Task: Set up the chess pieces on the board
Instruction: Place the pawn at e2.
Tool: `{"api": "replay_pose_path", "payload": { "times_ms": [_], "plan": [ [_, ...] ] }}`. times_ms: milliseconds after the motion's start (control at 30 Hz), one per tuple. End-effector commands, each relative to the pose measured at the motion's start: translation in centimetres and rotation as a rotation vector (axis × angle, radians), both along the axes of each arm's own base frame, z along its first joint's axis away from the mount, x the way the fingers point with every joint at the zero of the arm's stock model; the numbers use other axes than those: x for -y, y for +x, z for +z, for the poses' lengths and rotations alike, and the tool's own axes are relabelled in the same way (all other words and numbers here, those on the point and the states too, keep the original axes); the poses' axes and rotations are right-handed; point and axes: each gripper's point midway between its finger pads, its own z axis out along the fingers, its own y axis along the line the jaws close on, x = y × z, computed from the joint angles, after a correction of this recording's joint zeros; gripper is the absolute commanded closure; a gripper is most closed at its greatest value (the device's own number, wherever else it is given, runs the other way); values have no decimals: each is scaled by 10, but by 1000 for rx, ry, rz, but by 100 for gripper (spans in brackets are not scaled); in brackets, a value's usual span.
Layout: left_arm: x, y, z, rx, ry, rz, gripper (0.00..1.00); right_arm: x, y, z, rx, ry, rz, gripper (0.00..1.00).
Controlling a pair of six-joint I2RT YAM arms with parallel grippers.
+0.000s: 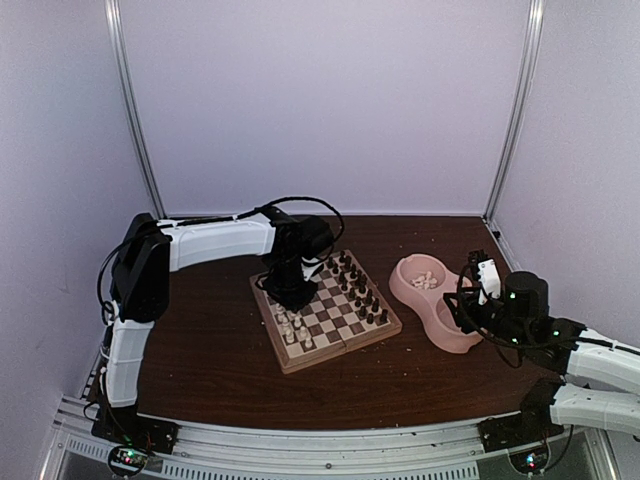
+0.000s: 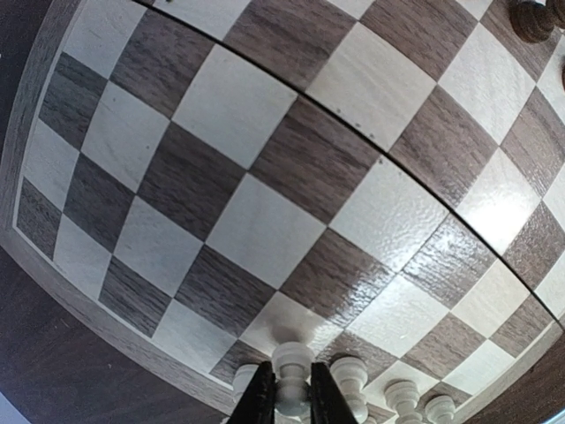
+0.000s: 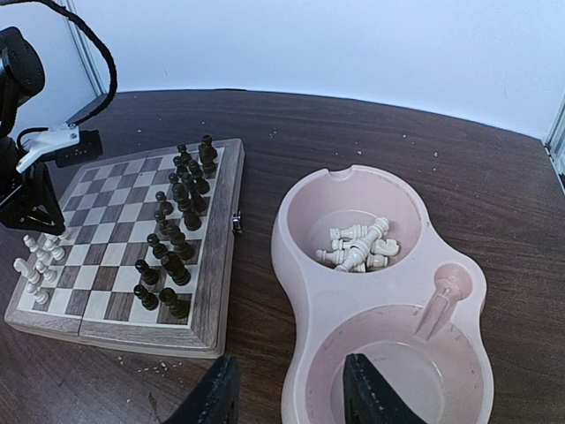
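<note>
My left end effector (image 2: 290,375) flanks a white piece (image 2: 292,355) on the board (image 2: 265,177). The frame edge cuts it off, so I cannot tell whether it is clamped. My right end effector (image 3: 291,367) hangs with fingers apart over the pink bowl (image 3: 287,221).

One board (image 1: 330,312), one pink bowl (image 3: 291,231)

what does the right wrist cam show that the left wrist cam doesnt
Only the right wrist view: the pink double bowl with loose white pieces lying in its far compartment, the open right gripper at its near end, and both rows of dark pieces. Only the left wrist view: up close, the left gripper flanking a standing white piece; whether it grips is unclear. Both: the board and white pieces standing along one edge.
</note>
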Motion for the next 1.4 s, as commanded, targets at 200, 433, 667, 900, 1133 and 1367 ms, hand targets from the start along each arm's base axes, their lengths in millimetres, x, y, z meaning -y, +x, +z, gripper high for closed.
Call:
{"api": "replay_pose_path", "payload": {
  "times_ms": [200,433,667,900,1133,1367],
  "plan": [
    [-2,6,11,22,-9,10,74,2,2,1,8,14,-15,57],
    [6,4,17,5,-53,9,79,2,2,2,8,15,-16,57],
    [6,5,20,14,-56,10,84,2,1,2,11,16,-15,57],
    [5,7,21,23,-51,12,78,2,1,2,11,16,-15,57],
    [10,10,33,44,-77,6,66,2,2,2,9,18,-19,57],
    [16,18,77,125,-149,-5,64,16,11,24,-109,-58,-130,60]
  ]
}}
